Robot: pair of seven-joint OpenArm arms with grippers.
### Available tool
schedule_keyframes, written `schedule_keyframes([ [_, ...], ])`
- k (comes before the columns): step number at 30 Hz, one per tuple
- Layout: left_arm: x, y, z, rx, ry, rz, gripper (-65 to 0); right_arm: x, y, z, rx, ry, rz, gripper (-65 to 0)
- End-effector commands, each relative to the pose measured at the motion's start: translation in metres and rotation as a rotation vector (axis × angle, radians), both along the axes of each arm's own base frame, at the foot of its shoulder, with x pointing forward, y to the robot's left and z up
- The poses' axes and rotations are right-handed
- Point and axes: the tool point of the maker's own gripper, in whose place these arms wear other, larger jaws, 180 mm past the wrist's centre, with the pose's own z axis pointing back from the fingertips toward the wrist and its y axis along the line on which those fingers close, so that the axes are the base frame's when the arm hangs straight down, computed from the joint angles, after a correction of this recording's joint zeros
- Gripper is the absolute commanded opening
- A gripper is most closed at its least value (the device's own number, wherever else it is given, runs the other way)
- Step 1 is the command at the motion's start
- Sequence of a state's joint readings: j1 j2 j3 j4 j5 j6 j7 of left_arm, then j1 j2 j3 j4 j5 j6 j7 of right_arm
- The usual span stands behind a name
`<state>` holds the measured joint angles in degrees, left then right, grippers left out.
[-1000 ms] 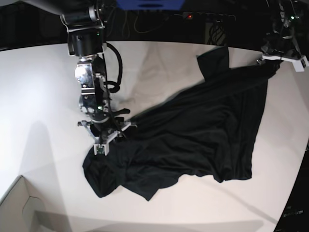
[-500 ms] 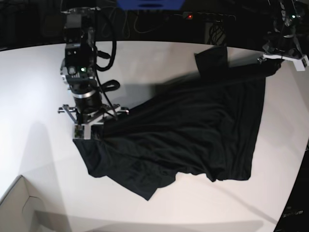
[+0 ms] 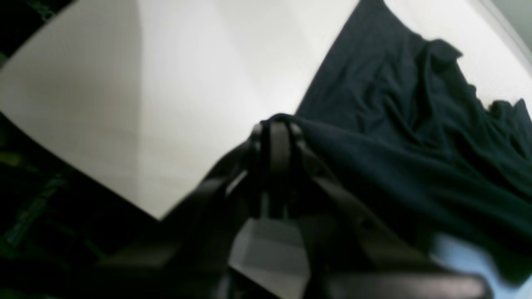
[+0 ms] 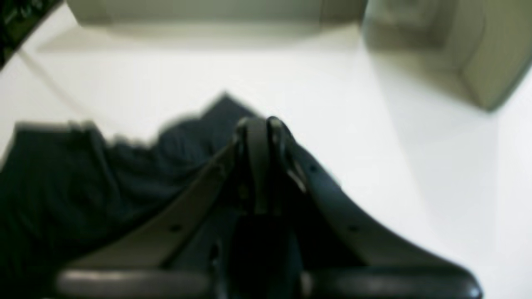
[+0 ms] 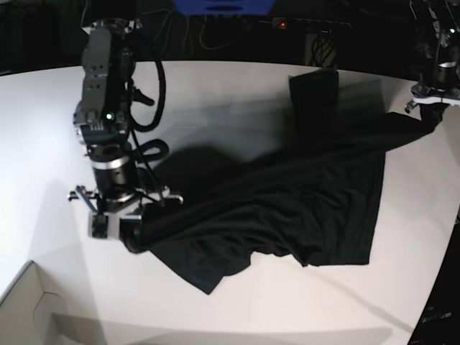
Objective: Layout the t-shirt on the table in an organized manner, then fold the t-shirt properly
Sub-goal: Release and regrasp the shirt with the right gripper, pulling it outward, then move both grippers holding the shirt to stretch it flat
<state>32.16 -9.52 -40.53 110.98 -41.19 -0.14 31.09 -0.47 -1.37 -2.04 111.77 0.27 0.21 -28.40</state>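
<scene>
Since the earlier frame the right gripper has pulled toward lower left and the left gripper toward the right edge, both clamped on the t-shirt, which stretches rumpled across the table: layout unfinished, folding unstarted.
</scene>
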Motion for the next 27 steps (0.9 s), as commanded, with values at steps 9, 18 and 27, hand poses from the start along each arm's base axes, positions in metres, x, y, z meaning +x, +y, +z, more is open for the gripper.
schedule_keyframes([
  [9,0.018,-0.007,0.011,0.002,-0.062,-0.017,-64.5,0.081,0.023,-0.045,-0.049,0.202,0.130,-64.8],
  [18,0.031,-0.033,-0.020,0.080,0.044,-0.115,-64.5,0.068,0.035,-0.108,-0.077,0.422,0.226,-38.1],
  [27,0.028,-0.031,-0.027,0.100,0.072,-0.116,-64.5,-0.008,0.038,-0.104,-0.070,0.381,0.228,-34.8],
])
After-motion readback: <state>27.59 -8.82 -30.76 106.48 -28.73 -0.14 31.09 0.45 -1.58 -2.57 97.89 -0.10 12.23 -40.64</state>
